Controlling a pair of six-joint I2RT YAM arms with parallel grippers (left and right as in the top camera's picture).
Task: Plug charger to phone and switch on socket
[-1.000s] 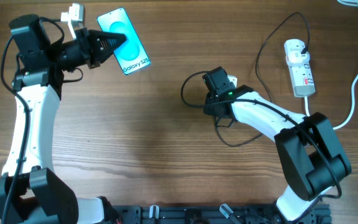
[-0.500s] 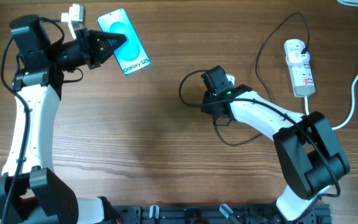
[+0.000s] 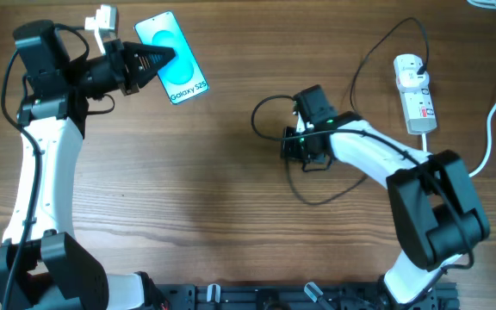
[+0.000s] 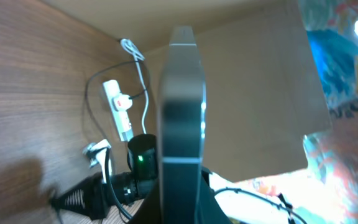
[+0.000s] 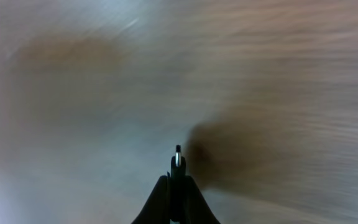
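Observation:
The phone (image 3: 182,76), cyan screen up, is held above the table's far left with my left gripper (image 3: 165,58) shut on its side. In the left wrist view the phone (image 4: 182,106) stands edge-on between the jaws. My right gripper (image 3: 300,151) hovers low over the table's middle, shut on the charger's connector tip (image 5: 178,155), which pokes out past the fingertips (image 5: 166,193). The charger cable (image 3: 317,200) loops around that gripper and runs off toward the socket (image 3: 415,93) at the far right, where a white plug is inserted. The socket (image 4: 118,109) also shows in the left wrist view.
A thick white cord (image 3: 493,112) runs from the socket along the right edge. Loose loops of black cable lie around the right arm. Bare wood lies between the phone and the right gripper. The right wrist view is blurred.
My right wrist has shifted a little right and away and turned, dragging the cable loop with it. The left arm and the phone have stayed put.

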